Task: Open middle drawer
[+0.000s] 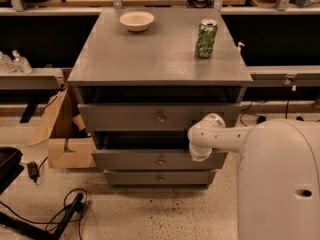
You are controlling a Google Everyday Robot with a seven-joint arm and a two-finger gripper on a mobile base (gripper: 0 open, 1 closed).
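The grey cabinet (160,59) has three drawer fronts. The middle drawer (135,160) has a small round metal knob (161,161) and stands out a little, with a dark gap above it. My white arm (220,136) reaches in from the right. My gripper (199,153) is at the arm's end, at the right part of the middle drawer's top edge, to the right of the knob. The top drawer (125,117) with the bigger knob is above it and the narrow bottom drawer (135,177) is below it.
A white bowl (136,20) and a green can (206,38) stand on the cabinet top. A cardboard box (62,139) sits left of the cabinet. Black cables (65,209) lie on the floor at the lower left. My white base (280,184) fills the lower right.
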